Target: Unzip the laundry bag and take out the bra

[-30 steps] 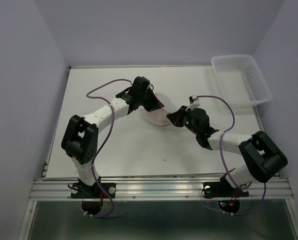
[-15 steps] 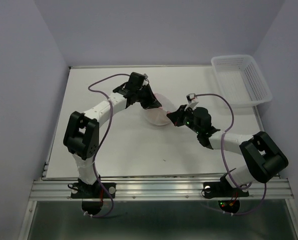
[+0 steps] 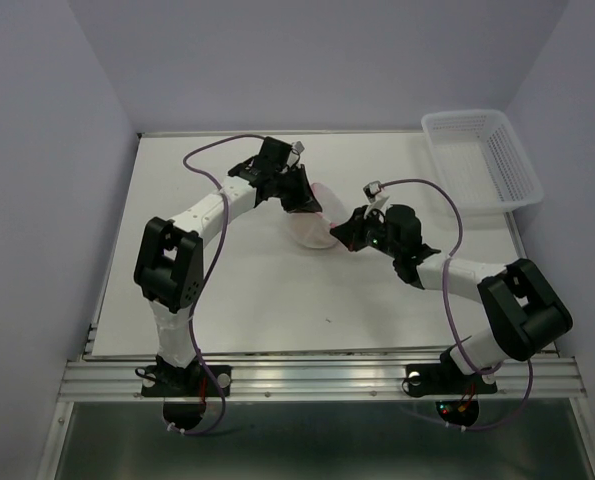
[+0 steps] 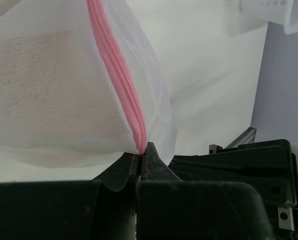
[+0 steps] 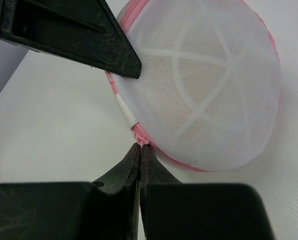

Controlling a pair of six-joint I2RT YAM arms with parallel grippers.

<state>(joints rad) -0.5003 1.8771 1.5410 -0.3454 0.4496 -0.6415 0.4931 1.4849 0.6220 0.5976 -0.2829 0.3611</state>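
Both edges of the laundry bag [image 3: 314,226] are held, mid-tabletop [image 3: 227,290] — our left gripper [image 4: 143,152] pinches the pink zipper [image 4: 116,75], our right gripper [image 5: 140,150] its end. We judge unzipping barely begun; next, draw the pull round — the bra [image 4: 38,75] sits inside.

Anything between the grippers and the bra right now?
Yes: the mesh of the laundry bag. The bra shows only as a peach tint through it, and the pink zipper looks closed where visible. The left gripper and right gripper each pinch the bag's zipper edge from outside. Nothing else intervenes.
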